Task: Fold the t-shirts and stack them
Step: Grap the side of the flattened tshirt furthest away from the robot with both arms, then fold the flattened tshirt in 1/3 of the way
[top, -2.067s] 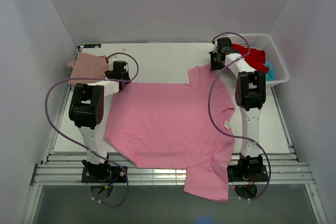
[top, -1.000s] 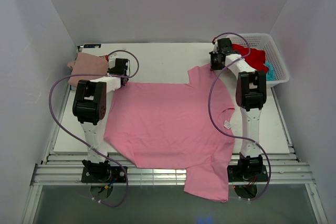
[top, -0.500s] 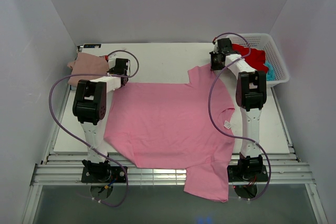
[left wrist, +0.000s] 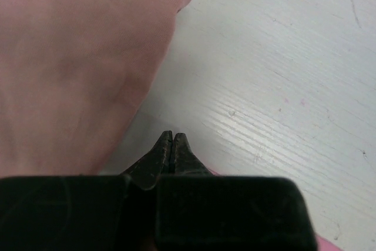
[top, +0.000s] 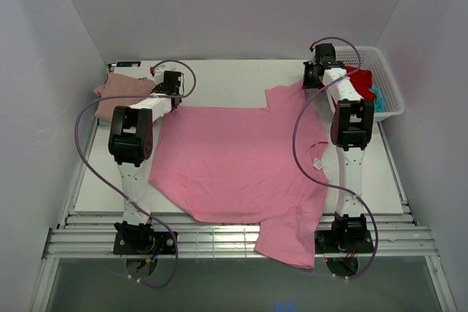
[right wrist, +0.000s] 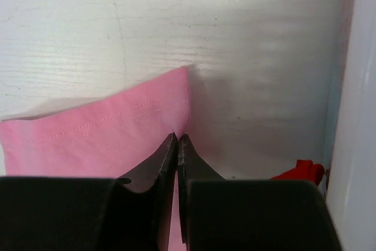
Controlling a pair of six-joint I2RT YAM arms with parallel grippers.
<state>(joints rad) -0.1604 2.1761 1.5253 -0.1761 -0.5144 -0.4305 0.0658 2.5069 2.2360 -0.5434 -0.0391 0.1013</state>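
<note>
Top external: bright pink t-shirt (top: pixel 234 158) lies spread across the middle of the worktop (top: pixel 219 82), its near-right part hanging over the near edge. No fold in it yet. Left tool (left wrist: pixel 172 137) is at its far-left corner, fingers pressed together. Only a sliver of pink shows beside them on the left wrist view, so I judge it a pinch on that corner rather than see it. Right tool (right wrist: pixel 177 138) is clamped on the hemmed far-right edge, clear on the right wrist view. Dusty rose t-shirt (top: pixel 117 91) sits at the far-left corner in a compact bundle, just beside the left tool. It looks folded, so probably 1 done. Red t-shirt (top: pixel 362 78) and teal t-shirt (top: pixel 375 99) are in the basket (top: pixel 393 87) at far right, not started. Progress: early. The pink one is at the flatten stage with both far corners held. Left to do: fold it, stack it on the rose one, then 2 more from the basket.
</note>
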